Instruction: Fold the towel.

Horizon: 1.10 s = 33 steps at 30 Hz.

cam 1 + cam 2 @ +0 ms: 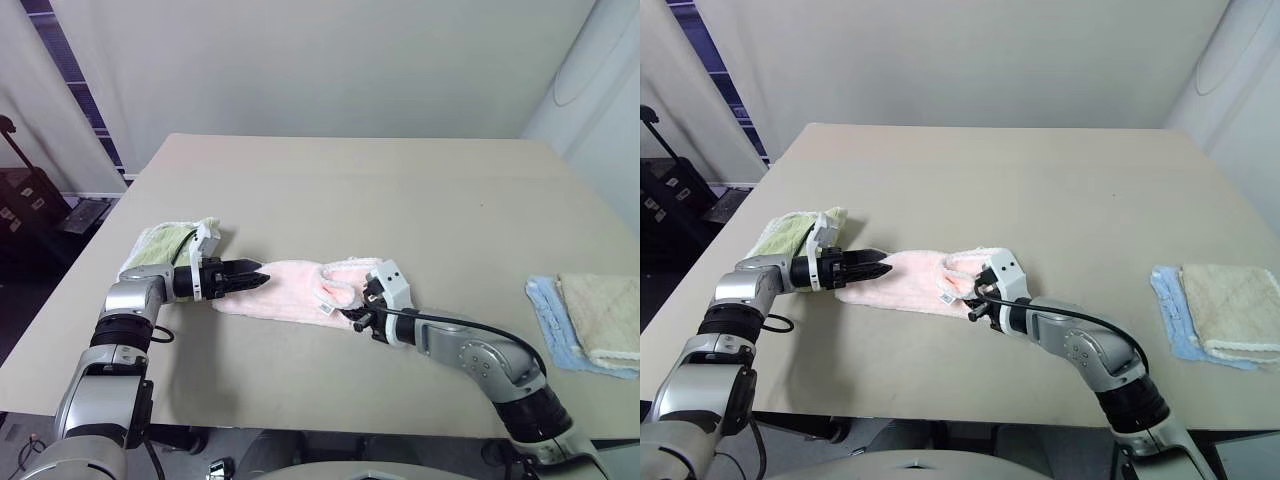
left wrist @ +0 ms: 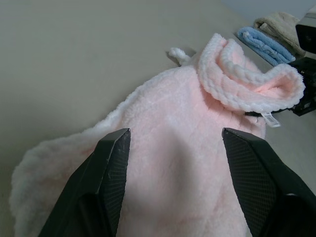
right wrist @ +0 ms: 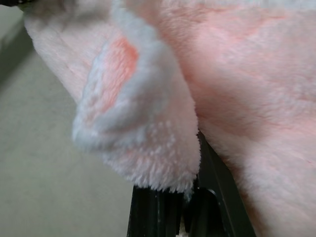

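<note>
Towel (image 1: 290, 288): lay near-centre on table (image 1: 400, 190) — soft, limp, light.
Left gripper (image 1: 252, 277): jaws apart over its left end.
Right gripper (image 1: 362, 308): pinched shut on right hem — best hold.

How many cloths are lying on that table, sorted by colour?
Pale pink fluffy towel with white edging: 1
Light green towel: 1
Beige towel: 1
Light blue cloth: 1
Total: 4
</note>
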### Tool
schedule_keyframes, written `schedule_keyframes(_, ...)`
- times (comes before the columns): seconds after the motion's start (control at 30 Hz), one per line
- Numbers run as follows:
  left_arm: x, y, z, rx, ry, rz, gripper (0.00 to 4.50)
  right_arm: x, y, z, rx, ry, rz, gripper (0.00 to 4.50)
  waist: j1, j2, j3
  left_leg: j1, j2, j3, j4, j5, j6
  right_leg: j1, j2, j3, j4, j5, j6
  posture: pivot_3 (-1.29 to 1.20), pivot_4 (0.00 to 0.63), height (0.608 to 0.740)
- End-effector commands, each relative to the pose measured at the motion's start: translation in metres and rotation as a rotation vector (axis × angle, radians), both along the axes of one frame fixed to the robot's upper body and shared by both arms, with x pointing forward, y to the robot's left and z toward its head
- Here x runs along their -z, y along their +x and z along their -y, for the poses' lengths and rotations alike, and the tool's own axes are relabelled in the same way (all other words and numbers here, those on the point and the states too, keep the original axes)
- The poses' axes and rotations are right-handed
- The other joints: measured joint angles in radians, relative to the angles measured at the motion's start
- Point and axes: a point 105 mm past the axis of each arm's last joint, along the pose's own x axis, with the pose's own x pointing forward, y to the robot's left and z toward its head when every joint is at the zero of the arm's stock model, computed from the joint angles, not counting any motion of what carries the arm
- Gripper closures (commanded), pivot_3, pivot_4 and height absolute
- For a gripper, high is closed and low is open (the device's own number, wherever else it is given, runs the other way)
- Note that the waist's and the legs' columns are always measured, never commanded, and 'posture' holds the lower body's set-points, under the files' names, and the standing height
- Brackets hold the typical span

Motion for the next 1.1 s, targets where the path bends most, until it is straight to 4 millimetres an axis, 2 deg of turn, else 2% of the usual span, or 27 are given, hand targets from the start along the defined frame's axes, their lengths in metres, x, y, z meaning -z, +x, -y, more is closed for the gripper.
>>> schedule_keyframes(0.03,-0.020,0.008,-0.002,-0.008,-0.026,0.073,1.38,-0.007,0.010,0.000,0.035,0.021,0.022,3.80,0.000,-0.001,-0.001,0.001,0.000,0.000,0.000,0.000,0.000,0.000,0.000,0.000,0.001,0.000,0.000,0.00,0.000,0.731)
schedule_keyframes(0.17,-0.027,0.009,-0.002,0.002,-0.051,0.087,1.38,-0.023,0.007,-0.007,0.007,0.104,0.042,2.38,0.000,-0.001,-0.001,0.002,0.000,0.000,0.000,0.000,-0.001,0.000,0.000,0.000,0.005,0.000,0.000,0.00,0.000,0.731)
schedule_keyframes(0.33,-0.048,0.016,-0.004,-0.013,-0.115,0.114,1.38,-0.040,-0.009,-0.009,-0.085,0.194,0.052,0.60,0.001,-0.001,-0.001,0.003,0.000,-0.001,0.001,0.001,-0.001,0.000,0.000,0.000,0.007,0.000,0.000,0.00,0.000,0.731)
schedule_keyframes(0.47,-0.067,0.015,-0.005,0.023,-0.153,0.150,1.38,-0.066,-0.012,0.008,-0.065,0.350,0.103,0.60,0.000,-0.001,-0.001,0.003,0.000,-0.001,0.002,0.001,-0.001,0.001,0.001,0.000,0.006,0.000,0.000,0.00,0.000,0.731)
schedule_keyframes(0.57,-0.099,0.010,0.015,0.121,-0.279,0.177,1.95,-0.079,-0.005,0.028,0.000,0.407,0.183,0.57,0.001,-0.002,0.000,0.003,0.000,-0.001,0.002,0.001,-0.001,0.001,0.001,0.000,0.006,0.000,0.000,0.00,0.000,0.731)
schedule_keyframes(0.7,-0.107,0.000,0.046,0.243,-0.308,0.194,3.36,-0.068,0.015,0.045,0.124,0.364,0.213,1.81,0.001,-0.002,0.000,0.004,0.000,-0.001,0.002,0.000,-0.002,0.002,0.001,0.000,0.006,0.000,0.000,0.00,0.000,0.731)
schedule_keyframes(0.8,-0.095,-0.002,0.080,0.330,-0.290,0.193,4.50,-0.057,0.020,0.044,0.122,0.358,0.211,2.98,0.001,-0.001,-0.001,0.006,0.000,-0.001,0.002,-0.001,-0.003,0.005,0.001,0.000,0.006,0.000,0.000,0.00,0.000,0.731)
schedule_keyframes(0.93,-0.067,-0.010,0.108,0.414,-0.205,0.177,4.50,-0.046,0.027,0.041,0.129,0.357,0.196,4.46,-0.003,-0.001,-0.001,0.006,0.000,-0.001,0.002,0.001,-0.002,0.004,0.001,0.000,0.007,0.000,0.000,0.00,0.000,0.731)
schedule_keyframes(1.03,-0.041,-0.015,0.121,0.460,-0.142,0.156,4.50,-0.036,0.034,0.040,0.148,0.353,0.165,4.46,-0.004,-0.001,-0.001,0.007,0.000,-0.001,0.002,0.001,-0.002,0.004,0.003,0.003,0.007,0.000,0.000,0.00,0.000,0.731)
schedule_keyframes(1.1,-0.012,-0.014,0.128,0.433,-0.039,0.150,4.50,-0.030,0.038,0.040,0.167,0.336,0.159,4.46,0.000,-0.001,-0.001,0.007,0.000,-0.001,0.001,0.001,-0.002,0.003,0.003,0.003,0.007,0.000,0.000,0.00,0.000,0.731)
